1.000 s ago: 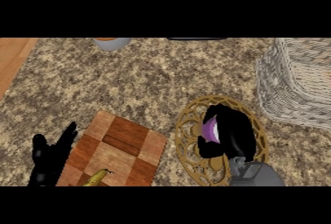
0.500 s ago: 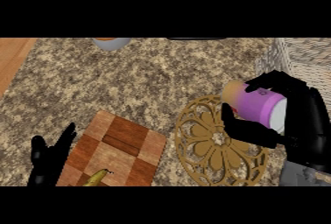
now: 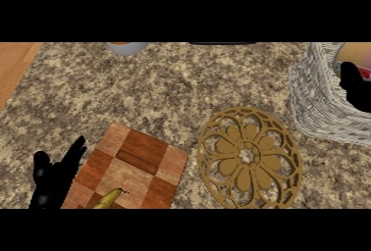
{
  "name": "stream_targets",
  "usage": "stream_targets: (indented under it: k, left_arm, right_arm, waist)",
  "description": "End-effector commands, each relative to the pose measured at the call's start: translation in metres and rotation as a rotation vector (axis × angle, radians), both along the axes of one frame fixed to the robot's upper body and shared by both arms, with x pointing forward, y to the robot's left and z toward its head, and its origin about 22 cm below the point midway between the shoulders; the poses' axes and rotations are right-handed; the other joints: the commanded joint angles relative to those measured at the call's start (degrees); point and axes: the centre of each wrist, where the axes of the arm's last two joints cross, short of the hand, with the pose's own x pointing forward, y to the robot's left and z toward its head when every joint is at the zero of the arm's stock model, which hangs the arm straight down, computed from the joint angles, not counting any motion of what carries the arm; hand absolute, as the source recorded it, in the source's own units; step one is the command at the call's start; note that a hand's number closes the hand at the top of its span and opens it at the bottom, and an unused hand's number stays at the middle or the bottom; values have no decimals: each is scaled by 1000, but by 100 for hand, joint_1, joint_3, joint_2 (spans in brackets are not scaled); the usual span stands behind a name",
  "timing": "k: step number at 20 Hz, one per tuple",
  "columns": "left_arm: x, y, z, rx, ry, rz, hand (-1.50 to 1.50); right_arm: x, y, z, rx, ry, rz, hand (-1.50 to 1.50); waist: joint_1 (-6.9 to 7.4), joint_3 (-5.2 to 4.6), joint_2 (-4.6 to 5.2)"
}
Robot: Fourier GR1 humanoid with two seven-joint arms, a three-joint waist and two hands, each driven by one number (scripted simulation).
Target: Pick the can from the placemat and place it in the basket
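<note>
Two hands listed: right hand (image 3: pixel 355 90) over the white basket (image 3: pixel 319 105), grip state indiscernible, can not clearly seen, presumably for lowering inside. Left hand (image 3: pixel 54 174) rests open beside the wooden board (image 3: pixel 134 169); round placemat (image 3: pixel 249 157) lies bare.

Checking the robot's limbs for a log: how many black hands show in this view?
2. The left hand rests at the lower left beside the checkered board; the right hand is at the right edge, over the wicker basket.
</note>
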Motion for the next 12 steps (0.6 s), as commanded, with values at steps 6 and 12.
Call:
stream_targets:
  k: [6,12]
  left_arm:
    - [-5,-6,-14,-27,88,0,0]
    - [2,-16,-7,-28,83,2,0]
  right_arm:
    - [42,-79,41,45,59,-105,150]
    - [62,-115,6,-33,112,-100,150]
  waist:
    - [63,-43,60]
    - [61,-39,65]
